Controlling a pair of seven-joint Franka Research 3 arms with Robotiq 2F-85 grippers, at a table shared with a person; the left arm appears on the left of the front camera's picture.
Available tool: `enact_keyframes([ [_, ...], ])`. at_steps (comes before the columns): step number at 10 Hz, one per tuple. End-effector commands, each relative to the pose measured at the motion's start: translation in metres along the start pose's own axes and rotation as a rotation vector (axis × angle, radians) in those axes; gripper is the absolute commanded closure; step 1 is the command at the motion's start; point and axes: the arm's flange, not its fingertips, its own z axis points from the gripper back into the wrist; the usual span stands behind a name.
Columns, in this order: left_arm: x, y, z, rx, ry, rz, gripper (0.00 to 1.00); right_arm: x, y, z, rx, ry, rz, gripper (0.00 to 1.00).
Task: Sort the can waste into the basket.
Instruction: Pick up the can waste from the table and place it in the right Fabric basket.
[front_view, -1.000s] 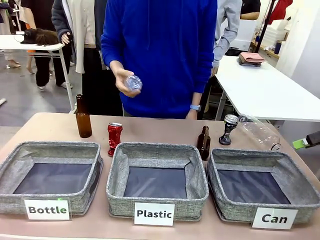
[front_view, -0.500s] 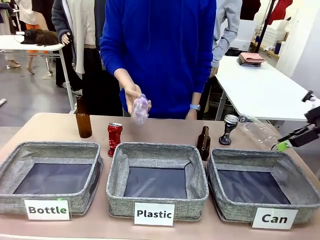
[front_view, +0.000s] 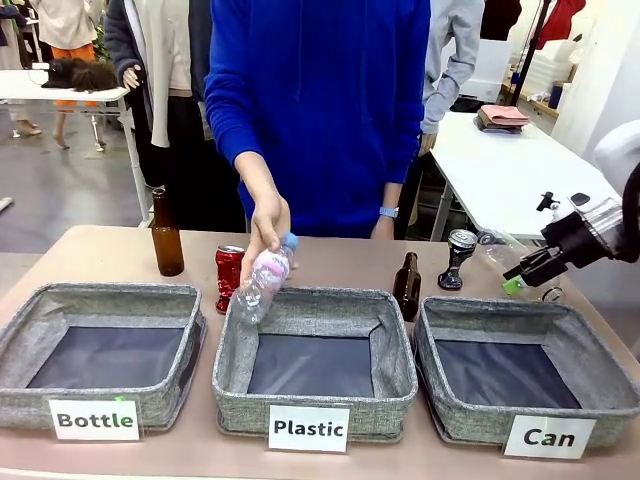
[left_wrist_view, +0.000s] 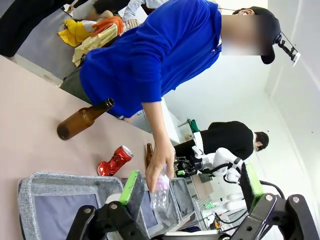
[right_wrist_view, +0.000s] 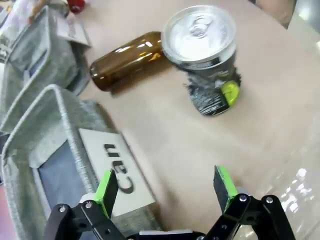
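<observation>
Front view: the robot's right hand (front_view: 520, 278), jaws apart, hangs above the table (front_view: 100, 250) near the dark can (front_view: 459, 258), upright behind the "Can" basket (front_view: 500, 308). The red can (front_view: 229, 275) stands by the "Plastic" basket (front_view: 400, 375). The left hand (left_wrist_view: 191, 182) is also apart.

My right pincer (right_wrist_view: 165, 184) is black with bright green pads (right_wrist_view: 223, 182). At twelve o'clock from it, the dented can (right_wrist_view: 207, 65) is dark grey with a silver top and a yellow-green patch. At nine o'clock, the Can basket (right_wrist_view: 70, 120) is speckled grey weave, dark-lined, its label (right_wrist_view: 112, 172) white with black letters. The other can (front_view: 229, 275) is red; the bottle (right_wrist_view: 125, 65) brown.
</observation>
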Motion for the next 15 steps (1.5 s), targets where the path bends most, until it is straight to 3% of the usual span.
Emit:
enact_keyframes([
  [1,0.0,-0.001,0.0,-0.02,-0.008,-0.021,0.0,0.005,-0.014,-0.007,-0.049,-0.052,0.102,0.0],
  [5,0.0,-0.001,0.0,-0.02,-0.008,-0.021,0.0,0.016,-0.026,-0.039,-0.155,-0.151,0.309,0.0],
  [10,0.0,-0.001,0.0,-0.02,-0.008,-0.021,0.0,0.028,-0.03,-0.052,-0.227,-0.245,0.307,0.0],
  [15,0.0,-0.001,0.0,-0.02,-0.008,-0.021,0.0,0.035,-0.038,-0.072,-0.16,-0.305,0.294,0.0],
])
